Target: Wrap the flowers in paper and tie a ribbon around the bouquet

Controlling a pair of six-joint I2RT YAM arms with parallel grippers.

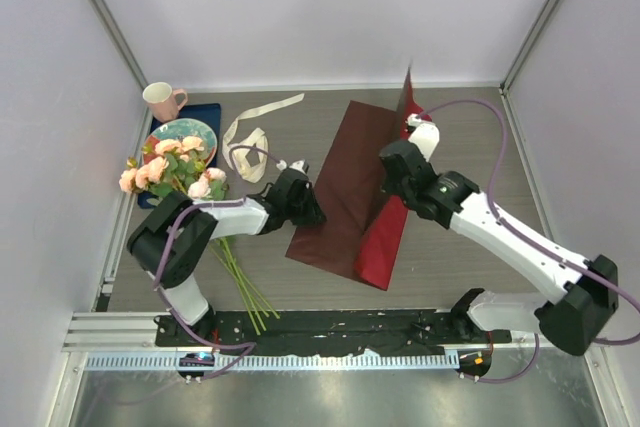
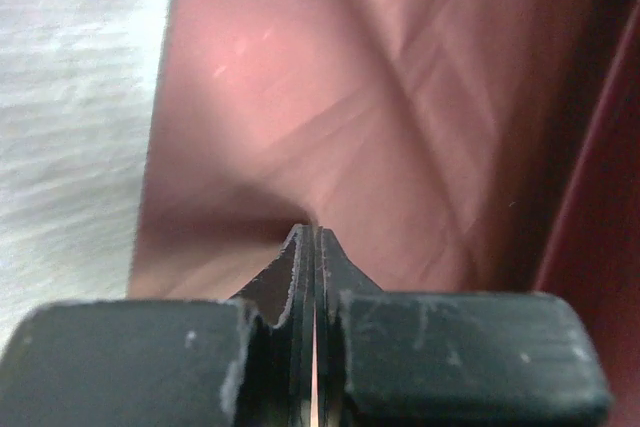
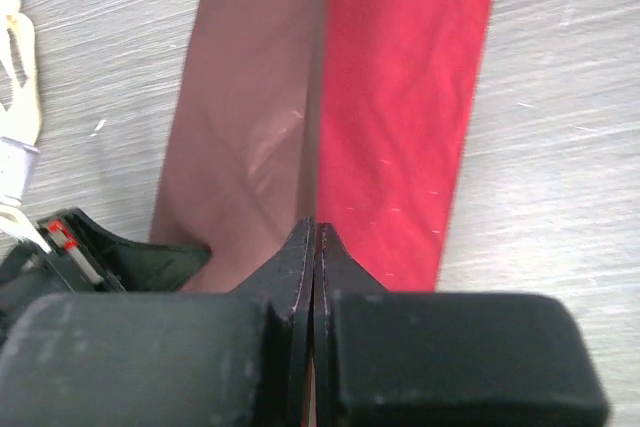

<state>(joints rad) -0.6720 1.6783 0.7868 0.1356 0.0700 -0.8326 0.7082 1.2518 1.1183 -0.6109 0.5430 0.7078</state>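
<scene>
The deep-red paper [image 1: 335, 187] lies flat mid-table, its right part lifted into an upright flap [image 1: 403, 112]. My right gripper [image 1: 390, 175] is shut on that flap; in the right wrist view the sheet [image 3: 400, 97] runs edge-on away from the closed tips [image 3: 315, 227]. My left gripper [image 1: 308, 205] is shut, tips [image 2: 315, 235] down at the flat paper [image 2: 350, 97] near its left edge, nothing visibly between them. The pink-peach flowers [image 1: 170, 172] lie at the left, stems [image 1: 245, 287] pointing toward the near edge. The cream ribbon [image 1: 248, 135] lies looped behind the left gripper.
A pink mug [image 1: 163, 100] and a patterned plate [image 1: 190, 132] sit on a dark blue tray [image 1: 208, 112] at the back left, by the flower heads. White walls close in the table on three sides. Bare wood-grain table [image 1: 480, 137] lies right of the paper.
</scene>
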